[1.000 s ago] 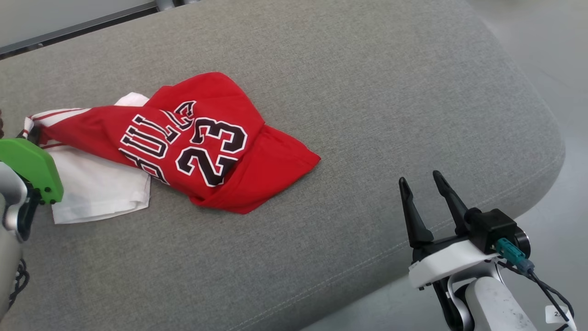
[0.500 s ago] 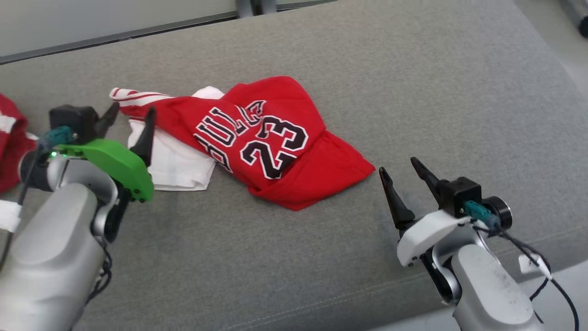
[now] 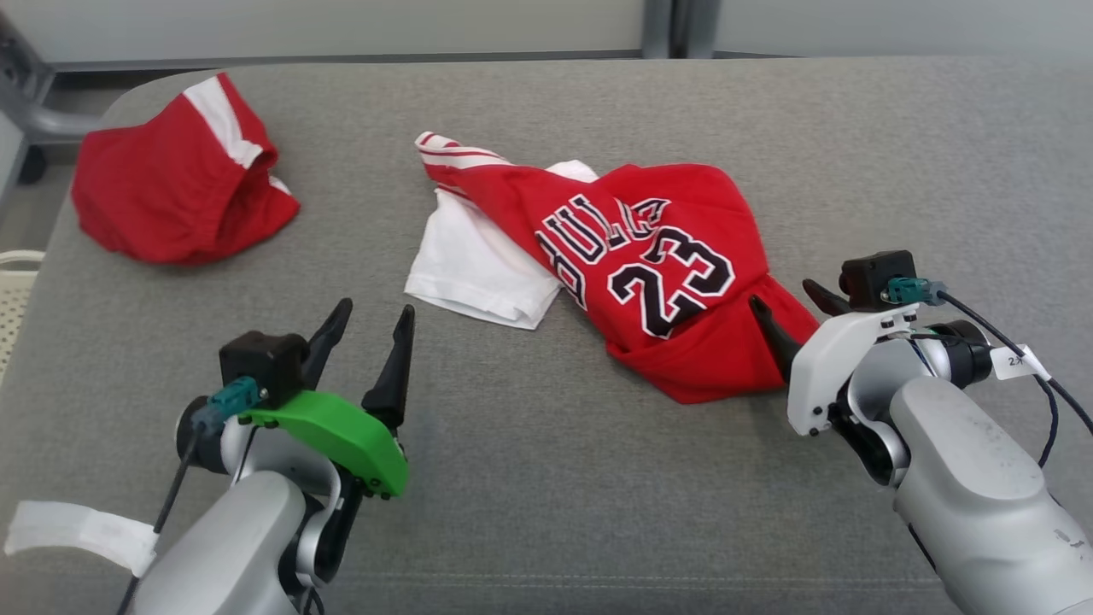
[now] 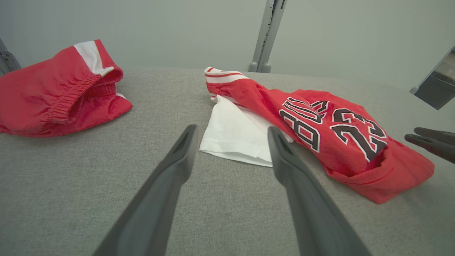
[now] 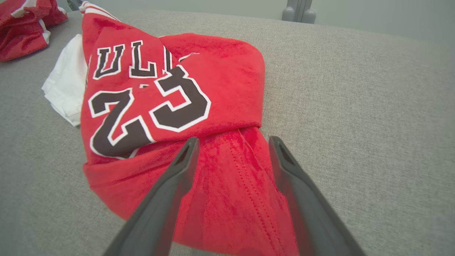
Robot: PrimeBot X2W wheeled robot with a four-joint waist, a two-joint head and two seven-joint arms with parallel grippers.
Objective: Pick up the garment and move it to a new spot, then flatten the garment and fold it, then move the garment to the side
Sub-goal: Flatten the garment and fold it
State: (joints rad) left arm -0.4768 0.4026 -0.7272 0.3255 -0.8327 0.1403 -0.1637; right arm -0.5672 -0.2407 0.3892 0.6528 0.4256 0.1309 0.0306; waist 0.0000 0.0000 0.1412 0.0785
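At the middle of the grey cushion [image 3: 512,478] the red jersey [image 3: 649,256] lies crumpled, my left gripper [image 3: 376,307] now drawn back near-left, jaws apart and empty, my right gripper [image 3: 780,293] brought up open over its right hem, so I judge flattening next.

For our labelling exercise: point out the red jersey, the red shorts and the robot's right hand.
red jersey [image 3: 670,273], head view, on the number 23.
red shorts [image 3: 162,201], head view, on its red middle.
right hand [image 3: 780,291], head view, midway between its fingertips.
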